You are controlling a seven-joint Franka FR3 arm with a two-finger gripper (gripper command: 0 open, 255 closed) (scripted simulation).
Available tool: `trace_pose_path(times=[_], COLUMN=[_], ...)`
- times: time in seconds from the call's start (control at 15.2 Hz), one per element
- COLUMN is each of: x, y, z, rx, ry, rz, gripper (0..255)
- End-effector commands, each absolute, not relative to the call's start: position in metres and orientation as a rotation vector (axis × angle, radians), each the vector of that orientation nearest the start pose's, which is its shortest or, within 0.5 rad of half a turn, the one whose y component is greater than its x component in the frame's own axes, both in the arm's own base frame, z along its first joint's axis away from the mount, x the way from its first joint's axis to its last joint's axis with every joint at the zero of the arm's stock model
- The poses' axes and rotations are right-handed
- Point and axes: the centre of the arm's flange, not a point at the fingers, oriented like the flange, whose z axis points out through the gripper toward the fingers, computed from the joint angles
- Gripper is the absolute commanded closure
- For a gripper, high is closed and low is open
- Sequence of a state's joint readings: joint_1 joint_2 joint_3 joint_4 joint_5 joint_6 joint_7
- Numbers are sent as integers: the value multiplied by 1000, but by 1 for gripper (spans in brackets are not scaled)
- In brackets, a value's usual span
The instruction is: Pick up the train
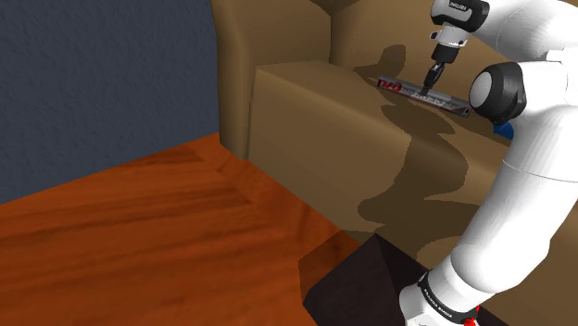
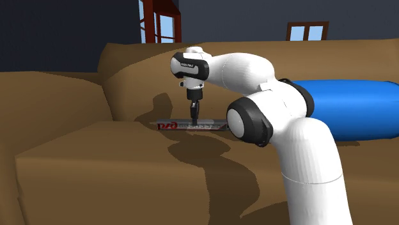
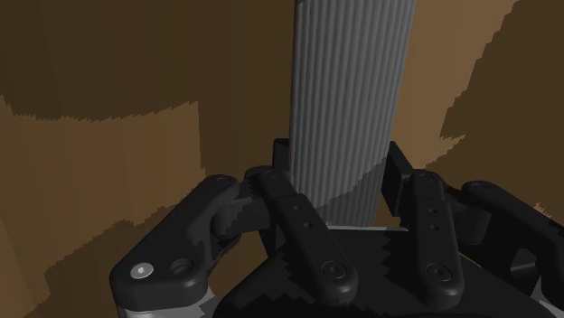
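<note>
Gripper (image 3: 342, 176) narrow, clasping train (image 3: 352, 81) midway | shoulder view: 2 o'clock, on brown cushion (image 1: 324, 120) | likely light, rigid, slick; mid-length hold balances.

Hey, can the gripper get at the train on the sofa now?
Probably yes: the gripper is right down at the train on the brown sofa seat, nothing between them; the blue cylinder lies aside.
</note>
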State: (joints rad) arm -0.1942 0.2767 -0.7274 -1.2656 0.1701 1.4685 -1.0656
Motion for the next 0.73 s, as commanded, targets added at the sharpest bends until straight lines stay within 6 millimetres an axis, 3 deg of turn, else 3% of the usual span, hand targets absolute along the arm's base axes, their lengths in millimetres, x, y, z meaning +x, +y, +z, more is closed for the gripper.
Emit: trace_pose_path(times=[0.0,0.4,0.66], x=[435,436,436], y=[-431,-431,-431], z=[629,629,650], rx=[-3129,-3129,-3129], ry=[-282,-282,-282], rz=[26,26,26], gripper=[255,255,255])
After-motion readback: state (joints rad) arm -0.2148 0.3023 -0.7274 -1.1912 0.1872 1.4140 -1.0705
